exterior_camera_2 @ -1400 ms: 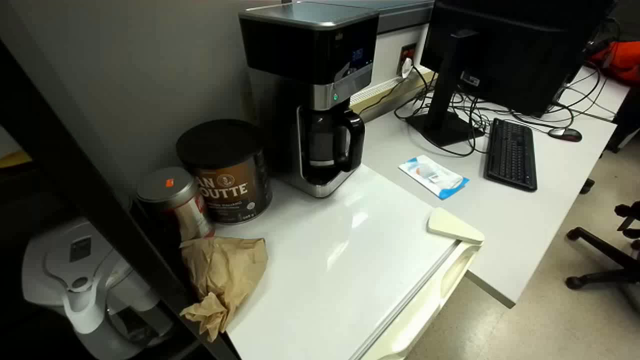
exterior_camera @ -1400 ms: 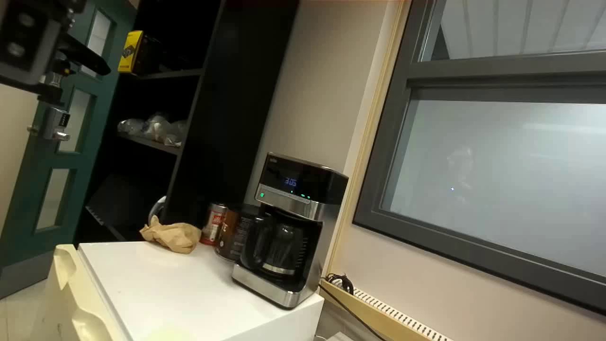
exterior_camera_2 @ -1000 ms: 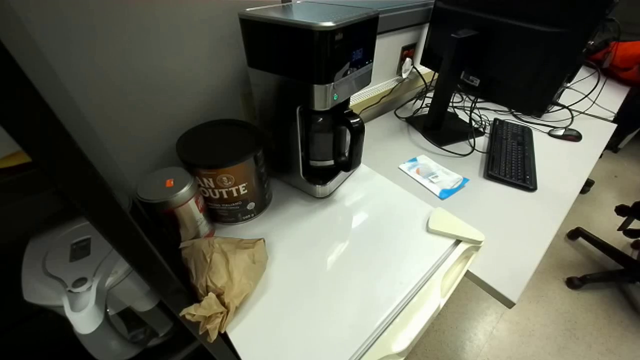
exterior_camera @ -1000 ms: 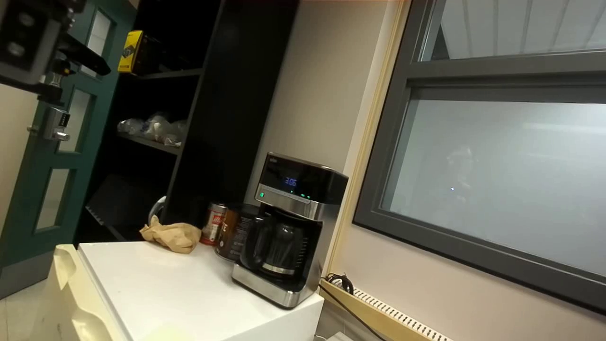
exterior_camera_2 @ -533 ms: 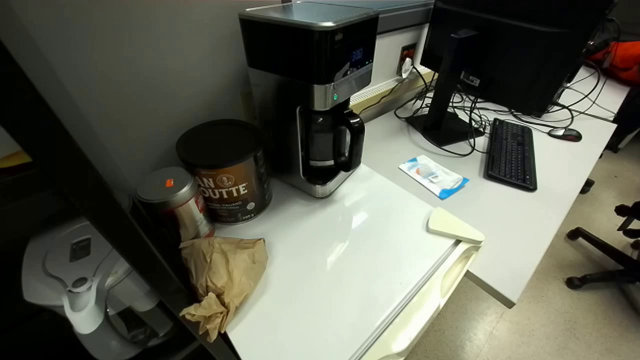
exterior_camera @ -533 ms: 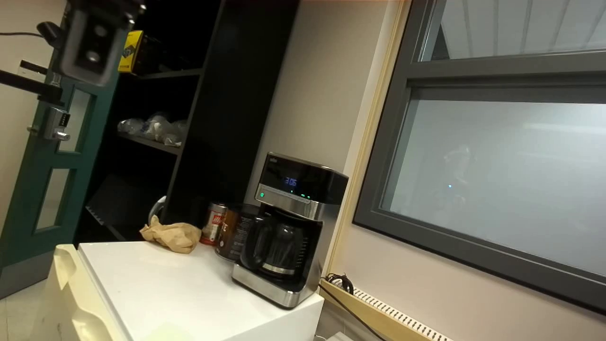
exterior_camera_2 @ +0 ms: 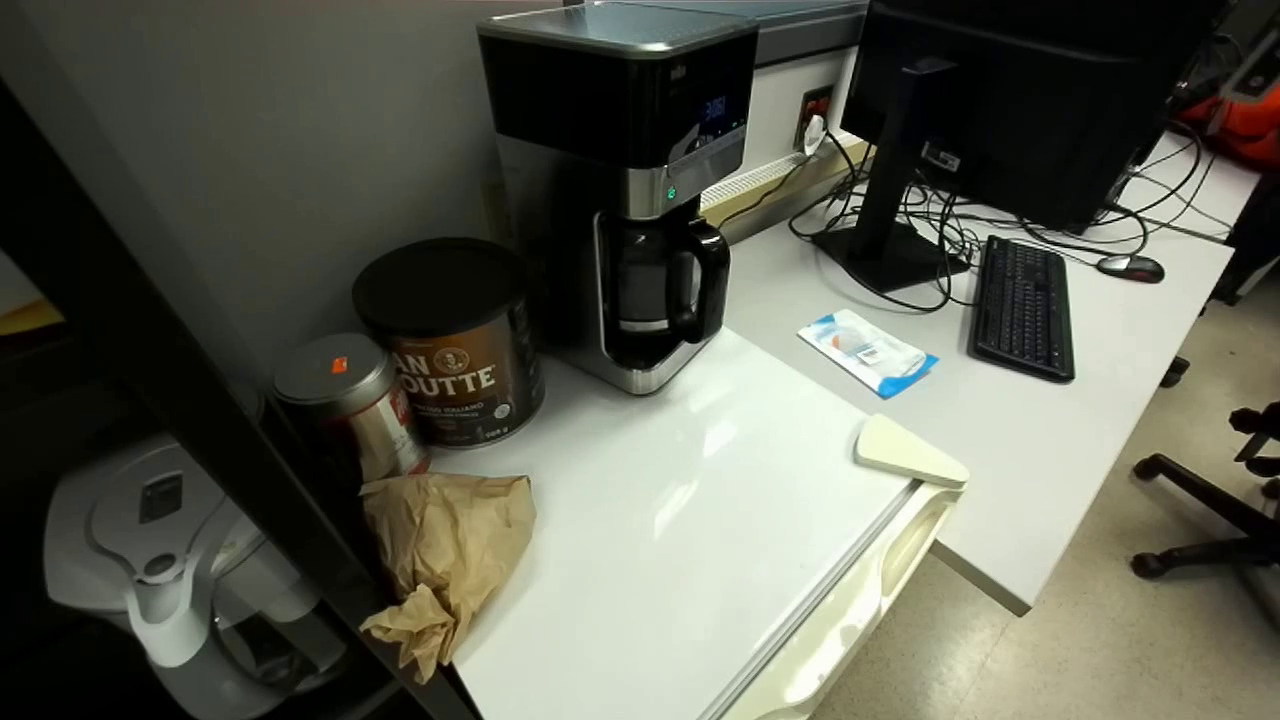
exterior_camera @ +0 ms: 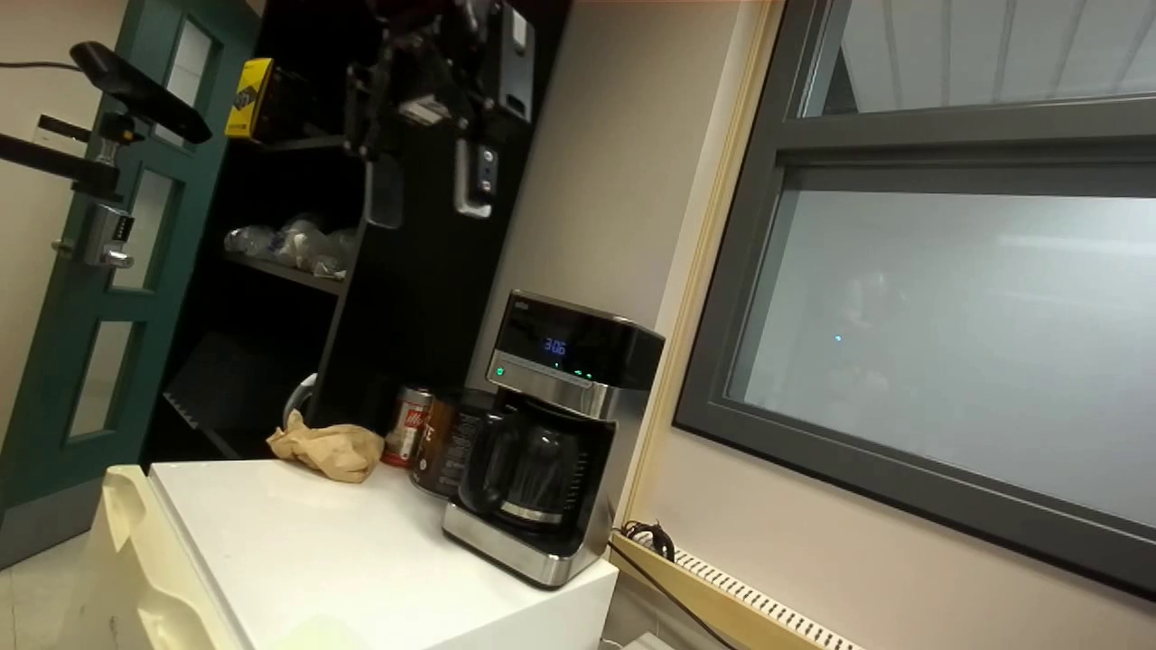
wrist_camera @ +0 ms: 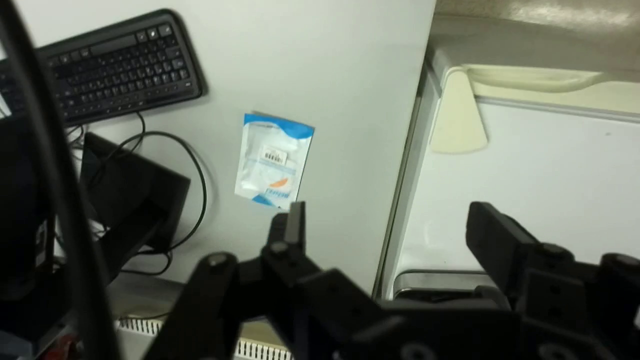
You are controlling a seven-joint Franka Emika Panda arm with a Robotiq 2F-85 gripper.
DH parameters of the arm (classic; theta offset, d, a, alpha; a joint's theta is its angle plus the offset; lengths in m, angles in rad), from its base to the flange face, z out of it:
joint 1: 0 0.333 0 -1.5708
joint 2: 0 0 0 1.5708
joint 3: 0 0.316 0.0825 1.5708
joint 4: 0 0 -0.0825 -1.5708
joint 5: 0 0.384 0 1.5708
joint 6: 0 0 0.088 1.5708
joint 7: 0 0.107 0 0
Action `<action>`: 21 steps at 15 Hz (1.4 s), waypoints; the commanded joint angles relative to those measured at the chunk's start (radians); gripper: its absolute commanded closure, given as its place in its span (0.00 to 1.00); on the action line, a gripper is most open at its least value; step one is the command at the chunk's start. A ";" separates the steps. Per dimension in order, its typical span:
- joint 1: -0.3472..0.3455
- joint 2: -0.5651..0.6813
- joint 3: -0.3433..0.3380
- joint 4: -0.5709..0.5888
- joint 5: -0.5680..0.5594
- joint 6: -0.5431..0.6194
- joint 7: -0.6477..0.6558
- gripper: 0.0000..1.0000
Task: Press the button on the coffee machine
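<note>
The boxy black coffee machine (exterior_camera: 587,338) stands upright at the corner of the white cabinet top. It also shows in an exterior view (exterior_camera_2: 590,110). Its display is lit. A silver band (exterior_camera: 542,384) below it has a green-lit button (exterior_camera: 499,371) at one end, which also glows in an exterior view (exterior_camera_2: 671,193). The dark glass carafe (exterior_camera: 542,469) is seated inside. My gripper (exterior_camera: 429,199) hangs above and left of the machine, apart from it, with fingers wide apart and empty. In the wrist view, my gripper (wrist_camera: 387,215) covers most of the machine; its silver base edge (wrist_camera: 440,281) shows.
A large brown can (exterior_camera_2: 455,375), a small red can (exterior_camera_2: 385,430) and a crumpled paper bag (exterior_camera_2: 455,550) stand beside the machine on the white cabinet (exterior_camera_2: 640,590). A desk holds a monitor (exterior_camera_2: 1000,110), keyboard (exterior_camera_2: 1022,305), cables and a packet (exterior_camera_2: 868,352). A dark shelf (exterior_camera: 433,271) stands behind.
My gripper has come in from the upper left and moved right, nearer the coffee machine. A grey part now shows at an exterior view's upper right edge. The display went from 3:05 to 3:06.
</note>
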 commanded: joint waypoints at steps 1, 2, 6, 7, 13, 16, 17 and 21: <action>0.019 0.176 0.008 0.193 -0.116 0.035 0.058 0.48; 0.026 0.212 0.005 0.234 -0.136 0.042 0.064 0.57; 0.055 0.365 -0.010 0.402 -0.171 0.086 0.075 0.87; 0.061 0.408 -0.012 0.446 -0.165 0.107 0.073 0.95; 0.096 0.615 -0.029 0.664 -0.136 0.195 0.063 1.00; 0.109 0.709 -0.032 0.769 -0.115 0.197 0.050 1.00; 0.112 0.739 -0.030 0.805 -0.107 0.194 0.044 1.00; 0.125 0.839 -0.030 0.932 -0.087 0.186 0.032 1.00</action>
